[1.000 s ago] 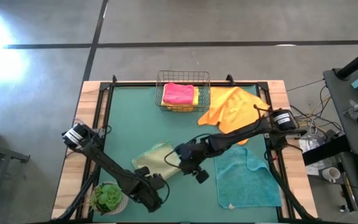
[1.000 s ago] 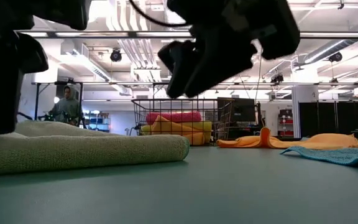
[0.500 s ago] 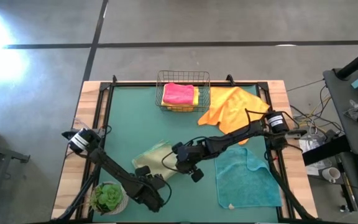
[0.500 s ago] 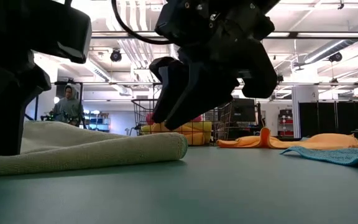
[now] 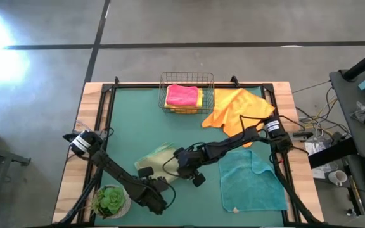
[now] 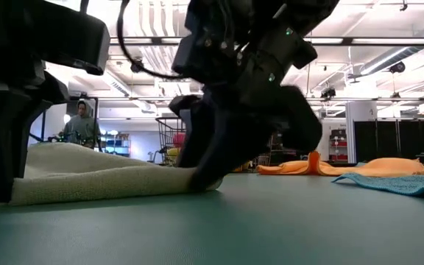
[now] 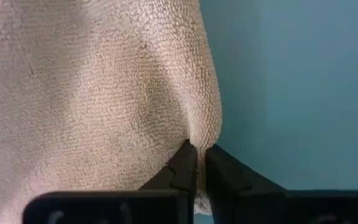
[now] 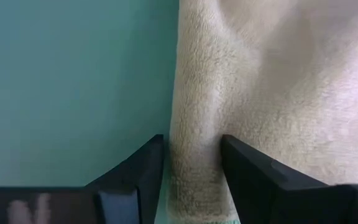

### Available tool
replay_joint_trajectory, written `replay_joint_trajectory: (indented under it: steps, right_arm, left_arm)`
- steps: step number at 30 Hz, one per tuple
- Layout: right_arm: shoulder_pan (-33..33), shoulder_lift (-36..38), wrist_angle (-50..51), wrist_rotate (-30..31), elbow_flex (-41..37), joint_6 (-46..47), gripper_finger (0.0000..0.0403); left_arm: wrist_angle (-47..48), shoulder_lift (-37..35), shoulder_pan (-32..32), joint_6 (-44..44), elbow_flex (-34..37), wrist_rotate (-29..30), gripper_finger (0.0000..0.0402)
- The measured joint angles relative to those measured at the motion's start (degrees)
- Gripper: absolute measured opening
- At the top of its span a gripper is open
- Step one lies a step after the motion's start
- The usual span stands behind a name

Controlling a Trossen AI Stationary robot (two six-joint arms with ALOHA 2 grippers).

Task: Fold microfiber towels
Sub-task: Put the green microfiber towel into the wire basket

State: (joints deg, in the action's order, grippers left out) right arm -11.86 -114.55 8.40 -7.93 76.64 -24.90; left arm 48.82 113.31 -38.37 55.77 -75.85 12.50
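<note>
**Both grippers at the sage towel's edge**

The pale sage green towel (image 5: 159,156) lies rumpled on the dark-green table mat (image 5: 138,120), near the front, between the two grippers. The left gripper (image 7: 196,163) has its fingers pressed together on a pinch of the towel's edge, the cloth puckering just ahead of the tips. The right gripper (image 8: 193,163) stands spread, its fingers straddling the other end of the same edge without yet squeezing it; in the low view it reaches down to the mat beside the cloth.

The step in hand looks like securing two corners before a fold. To do it well, the right gripper should probably close only once the full edge thickness sits between its fingers, then both should lift together and evenly so the cloth does not twist or slip.

Beyond the right gripper lie the teal towel (image 5: 251,180) and an orange towel (image 5: 236,109); farther off, the wire basket (image 5: 187,92) holds the pink towel (image 5: 182,95), already folded.
</note>
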Motion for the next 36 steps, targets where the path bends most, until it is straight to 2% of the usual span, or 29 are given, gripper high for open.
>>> replay_joint_trajectory:
  steps: [7,15,21,27,33,36]
  right_arm:
    - [-0.12,-1.17,0.69,2.45,0.67,1.72,0.0139]
    - [0.15,-1.14,1.51,5.01,1.01,2.86,0.002]
    - [0.35,1.65,6.68,5.95,0.88,5.37,0.0012]
    - [0.11,8.95,12.17,5.49,0.88,10.81,0.0011]
    - [0.07,15.19,13.94,5.77,0.83,17.32,0.0011]
    - [0.17,18.26,15.33,8.36,0.83,19.73,0.0011]
  left_arm:
    - [0.0,-0.26,0.46,-1.59,0.2,-0.38,0.0003]
    - [1.95,-1.88,2.59,-5.91,0.31,-0.23,0.0001]
    - [2.69,-2.87,3.45,-7.21,-0.18,-0.14,0.0001]
    - [5.09,-7.16,4.27,-9.49,-3.04,0.02,0.0]
    - [11.79,-11.75,7.7,-17.19,-6.32,0.43,0.0]
    - [15.22,-14.28,9.85,-21.82,-6.68,0.51,0.0]
